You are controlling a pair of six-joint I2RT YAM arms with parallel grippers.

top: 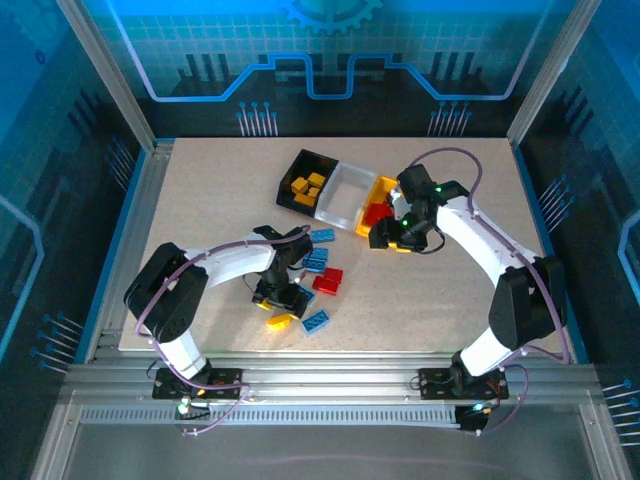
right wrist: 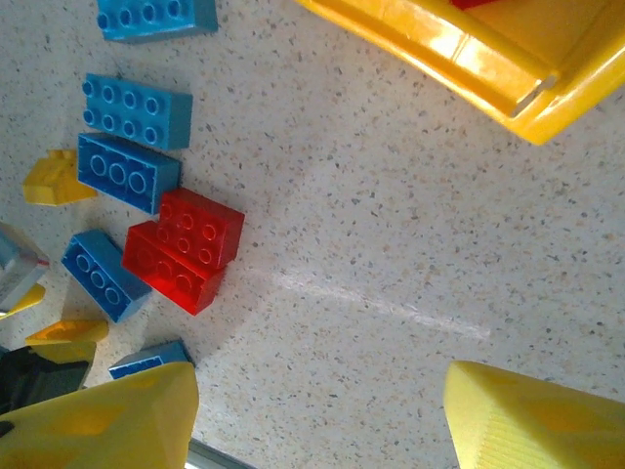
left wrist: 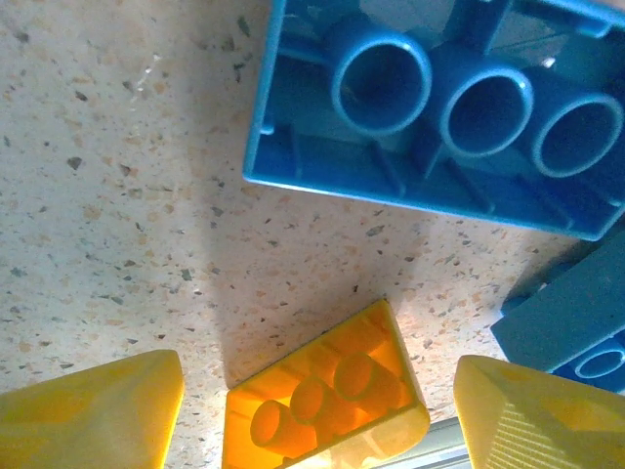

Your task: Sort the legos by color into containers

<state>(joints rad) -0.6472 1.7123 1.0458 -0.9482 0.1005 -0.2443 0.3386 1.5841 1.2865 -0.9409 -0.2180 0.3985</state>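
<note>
Speckled bench (top: 200,200); wrist views are clarifying what the overhead is blurring: left tool (left wrist: 317,376) spread astride an orange brick (left wrist: 327,401), right tool (right wrist: 320,391) gaping empty near the yellow bin (right wrist: 459,59).

My left arm (top: 225,262) and right arm (top: 480,235) are white shells with black joints; a purplish-grey cable (top: 440,155) loops along each. Green lights (top: 405,222) glow at my right wrist. My left end effector (left wrist: 312,430) and right end effector (right wrist: 314,420) carry yellow wedge fingers (right wrist: 527,420), finely ribbed.
</note>
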